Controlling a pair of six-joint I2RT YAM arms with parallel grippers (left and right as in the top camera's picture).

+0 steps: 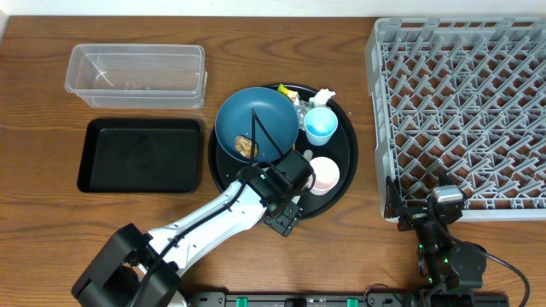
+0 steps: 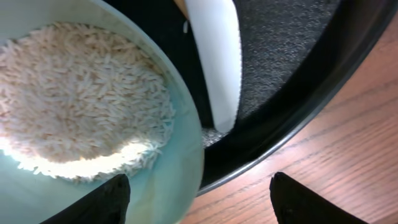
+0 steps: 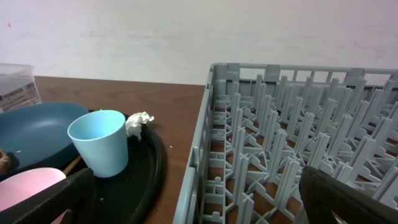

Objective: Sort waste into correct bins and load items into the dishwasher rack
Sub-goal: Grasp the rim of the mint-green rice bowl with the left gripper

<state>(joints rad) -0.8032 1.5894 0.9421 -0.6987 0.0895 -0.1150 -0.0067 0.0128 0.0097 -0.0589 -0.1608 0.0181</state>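
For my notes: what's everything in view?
tub: one, clear, far left
rectangular tray: one, black, beside tub
round tray: one, black, centre
large bowl: one, dark blue, round tray
food lump: one, brown, large bowl
small bowl: one, mint, round tray
rice: heap, white, small bowl
spoon: one, white, beside small bowl
blue cup: one, light blue, round tray
pale cup: one, pinkish, round tray
tissue: one, white, round tray
wrapper: one, yellow, round tray
foil: one, silver, round tray
rack: one, grey, right
left gripper, right gripper: black, open

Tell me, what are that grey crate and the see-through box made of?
The grey crate looks like matte moulded plastic: uniform colour, thin lattice pegs. The see-through box seems clear glossy plastic, since the wooden table shows through its walls.
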